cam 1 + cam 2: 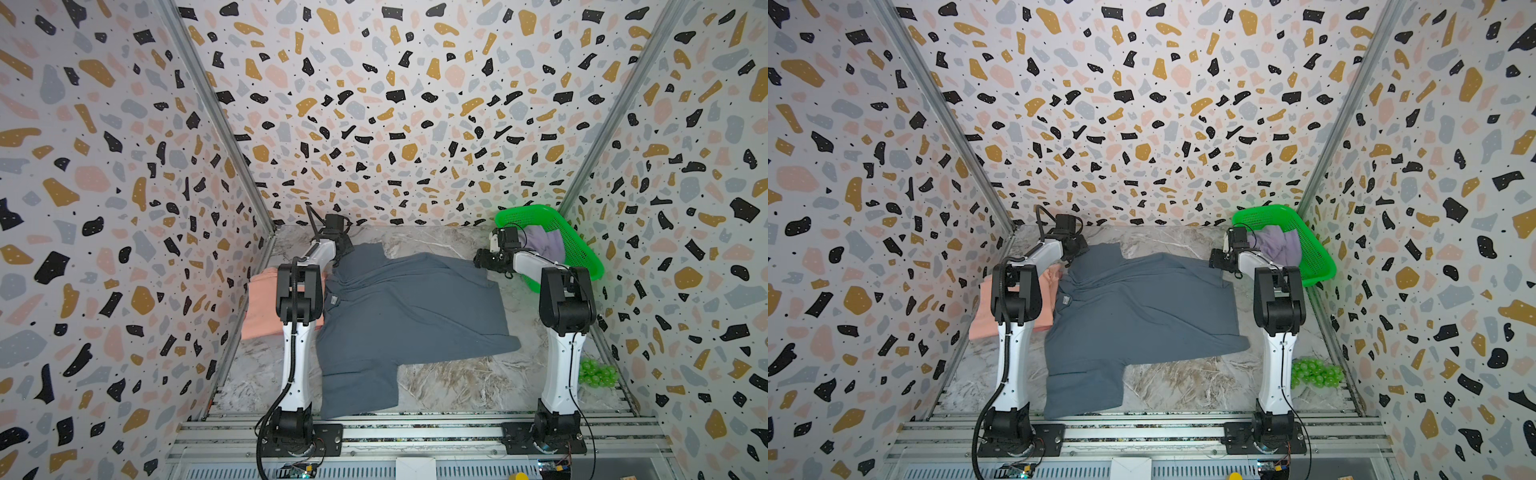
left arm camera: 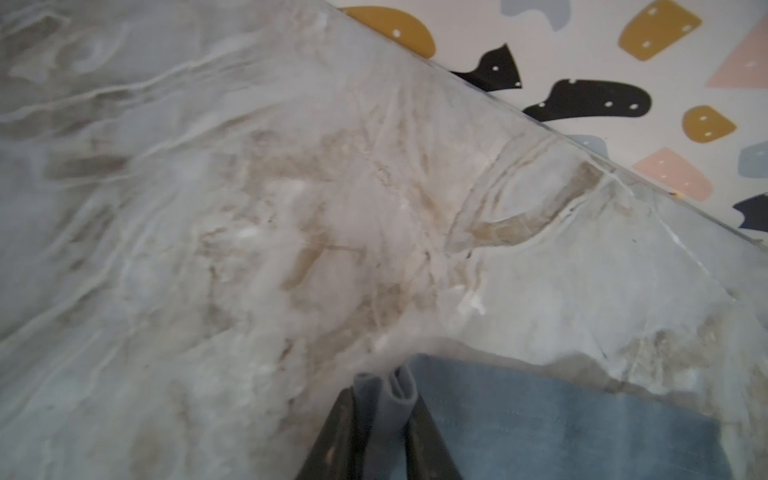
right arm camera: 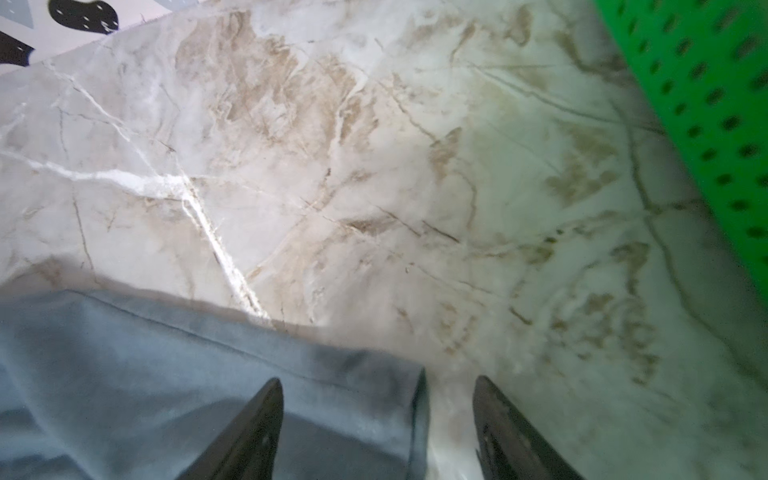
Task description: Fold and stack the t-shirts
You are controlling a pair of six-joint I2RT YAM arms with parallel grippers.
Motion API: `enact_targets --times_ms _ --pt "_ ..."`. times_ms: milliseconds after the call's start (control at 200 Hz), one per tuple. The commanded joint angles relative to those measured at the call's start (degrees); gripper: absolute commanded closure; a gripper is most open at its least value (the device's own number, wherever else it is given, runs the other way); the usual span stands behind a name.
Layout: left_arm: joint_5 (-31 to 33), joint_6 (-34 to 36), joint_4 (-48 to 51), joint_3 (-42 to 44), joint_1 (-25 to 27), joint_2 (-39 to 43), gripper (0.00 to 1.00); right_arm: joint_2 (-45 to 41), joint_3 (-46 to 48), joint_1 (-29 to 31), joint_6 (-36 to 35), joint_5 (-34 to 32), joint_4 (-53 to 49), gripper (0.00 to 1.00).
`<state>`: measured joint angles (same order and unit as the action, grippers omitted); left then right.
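In both top views the grey t-shirt (image 1: 407, 316) (image 1: 1142, 307) lies spread across the middle of the marble counter (image 1: 449, 386). One sleeve points toward the back wall and one toward the front rail, and the white neck label shows beside my left arm. The pink t-shirt (image 1: 259, 307) lies flat at the counter's left edge, partly hidden behind that arm. The lilac t-shirt (image 1: 544, 245) sits crumpled in the green basket (image 1: 579, 249) in the far right corner. My left hand (image 1: 341, 252) is down at the grey shirt's far sleeve, and my right hand (image 1: 480, 262) is at its far right corner (from up here I cannot tell how either pair of jaws stands).

In the left wrist view, my left hand (image 2: 384, 392) is pinched together on a doubled fold of the grey t-shirt (image 2: 561, 428). The cloth stands up between the dark fingers (image 2: 332, 436). Bare counter runs beyond it to the patterned wall.

In the right wrist view, my right hand (image 3: 376, 384) stands apart and grips nothing. One finger (image 3: 257, 424) is over the grey shirt's corner and the other is over bare counter, with the shirt's edge between them. The basket's mesh wall (image 3: 706, 104) is near.
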<state>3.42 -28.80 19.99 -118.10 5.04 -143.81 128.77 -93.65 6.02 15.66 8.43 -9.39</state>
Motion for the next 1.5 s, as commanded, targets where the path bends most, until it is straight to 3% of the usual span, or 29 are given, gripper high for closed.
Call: enact_targets --times_ms 0,75,115,135,195,270,526,676,806,1171,1342,1497 --pt "-1.54 -1.34 2.60 1.09 0.46 -1.62 0.90 3.62 -4.83 3.20 -1.30 -3.65 -6.42 0.30" --pt "-1.64 -1.10 1.99 1.25 0.50 -0.91 0.95 5.39 -6.07 4.80 -2.34 -5.29 -8.01 0.33" --pt "-1.66 -0.79 1.87 1.00 0.49 -0.62 0.98 6.15 -6.32 5.05 -2.63 -5.47 -7.96 0.40" --pt "-1.66 -0.62 1.81 0.91 0.50 -0.49 1.00 6.48 -6.59 5.12 -2.28 -5.40 -7.97 0.45" --pt "-2.03 -0.31 1.32 0.62 0.39 0.05 1.00 7.66 -7.98 4.58 -1.04 -5.16 -8.02 0.77" --pt "-2.53 0.05 0.91 -0.37 0.28 0.74 1.00 7.82 -10.18 3.73 -0.29 -5.35 -7.40 1.00" --pt "-6.89 -0.47 -6.50 -4.19 -1.82 6.15 1.00 -0.05 -11.75 -0.54 0.75 -1.48 6.02 1.00" --pt "-10.38 0.36 -12.63 -7.67 -2.75 7.32 1.00 -0.01 -13.31 -2.33 1.53 2.48 12.18 1.00" --pt "-12.97 0.38 -20.10 -6.73 -2.75 8.07 1.00 3.42 -16.92 -2.26 2.37 4.88 12.46 1.00" --pt "-14.78 -2.93 -23.54 -12.15 -2.67 4.77 1.00 7.20 -22.44 -2.15 3.11 4.75 12.65 1.00" --pt "-13.09 -1.30 -20.88 -7.54 -2.66 8.88 1.00 5.41 -20.14 -2.20 1.57 3.83 11.63 1.00" --pt "-10.39 2.40 -17.73 4.66 -1.77 18.56 1.00 0.72 -13.46 -2.24 -1.02 3.60 12.71 1.00"
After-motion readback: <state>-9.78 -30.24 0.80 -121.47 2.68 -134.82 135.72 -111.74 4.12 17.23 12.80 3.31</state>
